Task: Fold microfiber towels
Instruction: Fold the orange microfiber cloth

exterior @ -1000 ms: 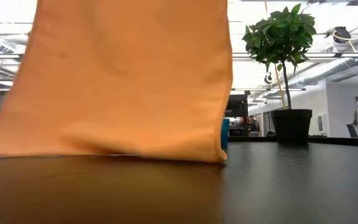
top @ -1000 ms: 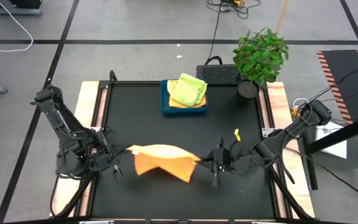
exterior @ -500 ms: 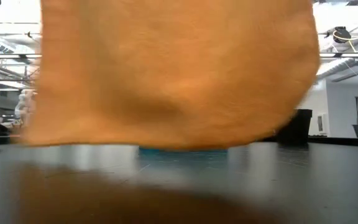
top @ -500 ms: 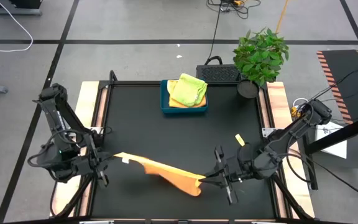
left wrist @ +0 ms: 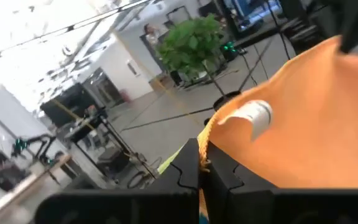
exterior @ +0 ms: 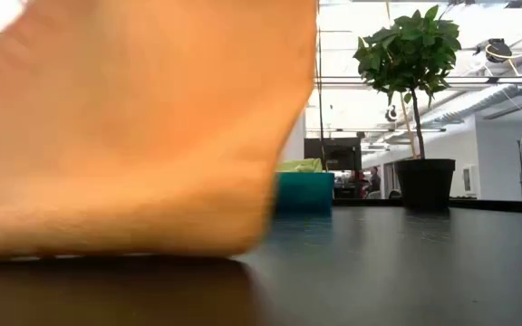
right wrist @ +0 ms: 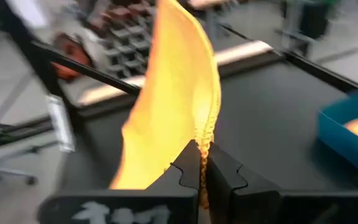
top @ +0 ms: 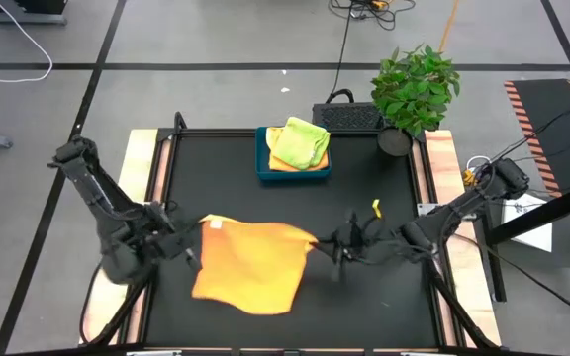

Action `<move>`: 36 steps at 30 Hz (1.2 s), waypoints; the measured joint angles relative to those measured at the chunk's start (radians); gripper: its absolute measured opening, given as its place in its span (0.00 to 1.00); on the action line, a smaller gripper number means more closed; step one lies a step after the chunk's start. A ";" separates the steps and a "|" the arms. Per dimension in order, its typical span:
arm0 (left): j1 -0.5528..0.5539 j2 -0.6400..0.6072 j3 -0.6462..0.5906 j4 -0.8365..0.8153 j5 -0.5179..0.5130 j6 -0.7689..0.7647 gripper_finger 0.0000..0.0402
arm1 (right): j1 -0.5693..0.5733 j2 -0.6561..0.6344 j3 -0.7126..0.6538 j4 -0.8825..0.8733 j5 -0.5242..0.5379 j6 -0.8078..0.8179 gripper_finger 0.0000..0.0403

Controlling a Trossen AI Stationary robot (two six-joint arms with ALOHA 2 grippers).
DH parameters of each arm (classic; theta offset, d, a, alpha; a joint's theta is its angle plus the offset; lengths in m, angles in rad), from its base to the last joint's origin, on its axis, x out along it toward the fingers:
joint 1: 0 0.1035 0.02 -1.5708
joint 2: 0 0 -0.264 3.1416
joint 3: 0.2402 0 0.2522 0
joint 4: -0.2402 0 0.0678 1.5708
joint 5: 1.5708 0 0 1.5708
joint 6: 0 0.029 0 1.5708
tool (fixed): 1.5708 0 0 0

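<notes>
Four views around one orange towel (top: 250,262)

Overhead looks straight down; table-level camera sits close before it; both wrist cameras view its pinched edges closely.

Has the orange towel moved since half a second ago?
Yes. The orange towel has swung back toward the blue tray and spread wider.

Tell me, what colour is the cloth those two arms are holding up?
Orange towel, clearest in the high view.

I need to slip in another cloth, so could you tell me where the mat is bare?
Bare: the black mat between the blue tray and its left edge, and the strip between tray and orange towel. Crowded: the middle, where both end effectors, left and right, stretch that towel.
</notes>
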 joint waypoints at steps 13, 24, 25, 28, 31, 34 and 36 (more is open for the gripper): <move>0.303 0.000 0.000 -0.841 0.314 -0.711 0.01 | -0.214 0.000 -0.188 0.033 0.001 -0.009 0.00; 0.515 0.001 -0.044 -0.855 0.421 -0.722 0.01 | -0.332 -0.035 -0.185 0.033 0.006 -0.144 0.00; 0.534 0.000 -0.051 -0.821 0.445 -0.692 0.01 | -0.345 -0.046 -0.184 0.048 0.007 -0.152 0.00; 0.576 0.001 -0.070 -0.746 0.520 -0.605 0.01 | -0.364 -0.088 -0.181 0.055 0.009 -0.184 0.00; 0.599 0.001 -0.079 -0.723 0.547 -0.565 0.01 | -0.366 -0.113 -0.181 0.063 0.008 -0.209 0.00; 0.608 0.001 -0.086 -0.721 0.572 -0.565 0.01 | -0.340 -0.115 -0.184 0.062 -0.008 -0.208 0.00; 0.606 0.001 -0.093 -0.728 0.592 -0.566 0.01 | -0.318 -0.099 -0.192 0.071 -0.075 -0.202 0.00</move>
